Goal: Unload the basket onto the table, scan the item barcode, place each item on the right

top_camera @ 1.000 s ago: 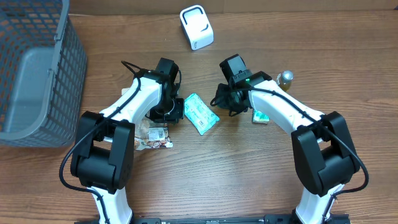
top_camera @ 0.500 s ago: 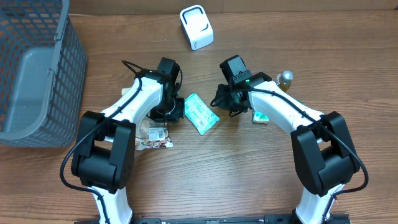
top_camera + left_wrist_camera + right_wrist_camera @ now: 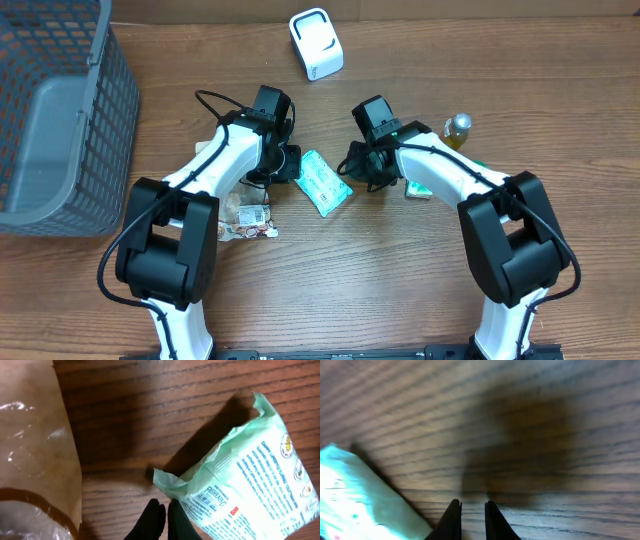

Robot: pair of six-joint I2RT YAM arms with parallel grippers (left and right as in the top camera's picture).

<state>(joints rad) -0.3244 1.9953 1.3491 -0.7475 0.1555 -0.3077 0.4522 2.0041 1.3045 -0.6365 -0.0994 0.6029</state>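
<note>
Left gripper (image 3: 165, 505): clenched, fingertips pressed together with nothing between them. It sits low over the table (image 3: 400, 290), just beside the crimped corner of the green packet (image 3: 250, 485).
Right gripper (image 3: 471, 506): almost closed, with a slim gap between the fingertips through which bare wood shows. It grasps nothing and is near the packet's opposite edge, in the lower left of the right wrist view.
Green packet: lies flat on the table between the two grippers, printed side up. No barcode can be made out in any view; the print is too small or too blurred.
Scanner (image 3: 316, 43): white unit standing at the far edge of the table, well apart from the packet and both arms.
Other items: a clear snack bag (image 3: 250, 218) lies near the left arm. A second green pack (image 3: 418, 188) is partly hidden under the right arm. A small bottle (image 3: 459, 125) stands beside the right arm, and a grey basket (image 3: 50, 120) stands at the far left.
Done: judged from the layout, only the approach; both arms are positioned at the packet.
Left: the packet is not yet grasped or lifted. It must be gripped, carried to the scanner and presented barcode side toward it.
Progress estimate: early stage, with most of the task outstanding.
</note>
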